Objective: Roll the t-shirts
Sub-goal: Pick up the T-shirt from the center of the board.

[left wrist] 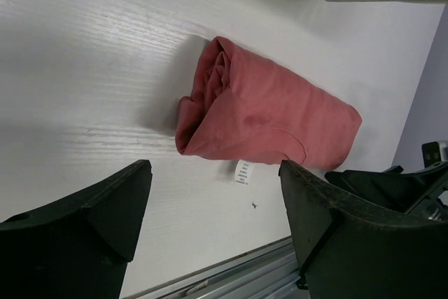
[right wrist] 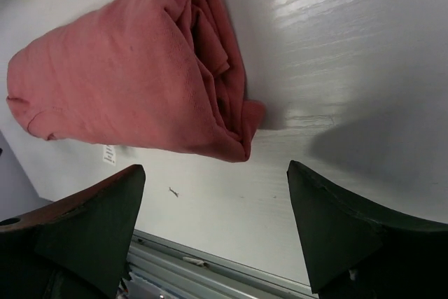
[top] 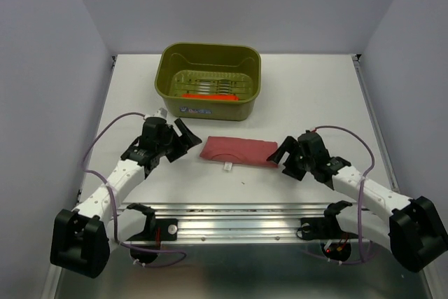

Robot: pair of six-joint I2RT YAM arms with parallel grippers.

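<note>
While left tool (top: 189,138), right tool (top: 285,153) agape beside t-shirt (top: 238,150), orange roll (top: 210,94) perhaps in tub (top: 224,108).

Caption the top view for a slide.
Rolled red t-shirt between open left gripper and right gripper; orange roll in green tub behind.

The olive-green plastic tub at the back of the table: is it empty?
No, a slim bright orange-red cloth roll lies on the slotted floor of the tub.
</note>
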